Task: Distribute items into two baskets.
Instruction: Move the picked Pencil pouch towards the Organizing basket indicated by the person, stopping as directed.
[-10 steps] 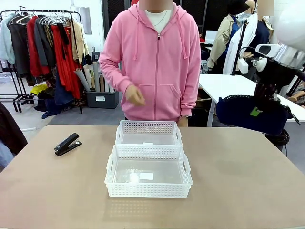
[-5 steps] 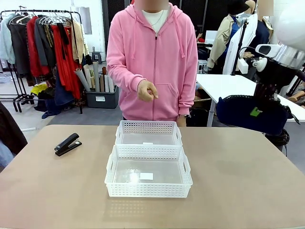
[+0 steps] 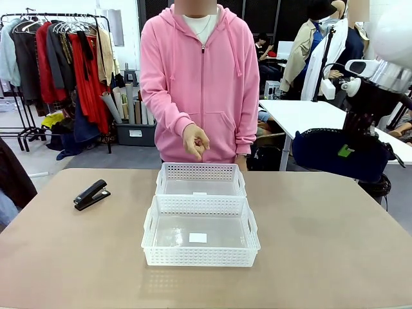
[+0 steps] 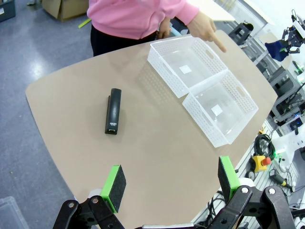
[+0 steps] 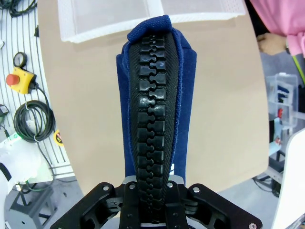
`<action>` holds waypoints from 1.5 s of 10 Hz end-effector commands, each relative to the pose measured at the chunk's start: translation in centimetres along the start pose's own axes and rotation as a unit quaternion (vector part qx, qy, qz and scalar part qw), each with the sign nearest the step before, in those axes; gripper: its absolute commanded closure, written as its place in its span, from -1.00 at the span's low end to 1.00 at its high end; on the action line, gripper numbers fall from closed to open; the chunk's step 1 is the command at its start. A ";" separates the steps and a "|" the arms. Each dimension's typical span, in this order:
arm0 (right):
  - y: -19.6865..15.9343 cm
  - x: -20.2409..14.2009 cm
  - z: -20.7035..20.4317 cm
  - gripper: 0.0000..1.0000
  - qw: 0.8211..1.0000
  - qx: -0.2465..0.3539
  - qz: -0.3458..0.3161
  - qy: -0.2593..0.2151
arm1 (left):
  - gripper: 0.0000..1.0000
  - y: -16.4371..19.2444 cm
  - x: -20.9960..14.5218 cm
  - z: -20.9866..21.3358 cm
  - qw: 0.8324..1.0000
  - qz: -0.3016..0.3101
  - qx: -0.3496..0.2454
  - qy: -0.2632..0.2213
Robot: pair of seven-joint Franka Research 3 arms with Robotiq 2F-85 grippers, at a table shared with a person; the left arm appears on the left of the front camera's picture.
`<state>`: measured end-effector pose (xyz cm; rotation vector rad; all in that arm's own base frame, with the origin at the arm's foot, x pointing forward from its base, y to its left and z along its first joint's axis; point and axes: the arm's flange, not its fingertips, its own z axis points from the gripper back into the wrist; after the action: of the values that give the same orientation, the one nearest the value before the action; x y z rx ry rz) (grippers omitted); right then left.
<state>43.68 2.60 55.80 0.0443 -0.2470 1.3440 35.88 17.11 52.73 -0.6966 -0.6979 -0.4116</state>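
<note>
- your right hand [image 5: 152,185] is clenched on the zipper edge of the soft navy pouch [image 5: 152,95], aloft by the desk's [image 3: 322,257] right side; expect sag.
- left hand [image 4: 169,183] released; the stapler [image 4: 113,111] on the desk looks rigid, so pinch its narrow sides.

stapler [image 4: 113,111] flat, apart from baskets [image 4: 205,84] | hand [image 4: 205,25] pointing, perhaps at basket | jaws spread

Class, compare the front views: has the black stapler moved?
No. The stapler lies at the same spot, left of the far basket.
</note>
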 end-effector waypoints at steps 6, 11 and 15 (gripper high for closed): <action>0.0 0.0 0.2 1.00 1.000 0.000 -0.005 -0.007 | -1.00 0.0 0.1 0.1 1.000 -0.004 -0.006 -0.010; 0.3 0.1 -0.3 1.00 1.000 0.007 -0.006 -0.006 | -1.00 0.0 0.1 0.1 1.000 -0.004 -0.006 -0.010; 3.5 2.4 -1.5 1.00 0.999 0.029 0.010 -0.022 | -1.00 0.0 0.1 0.1 1.000 -0.004 -0.006 -0.010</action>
<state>42.09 5.14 54.44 0.1124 -0.2407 1.3729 35.88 17.12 52.72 -0.6967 -0.6978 -0.4115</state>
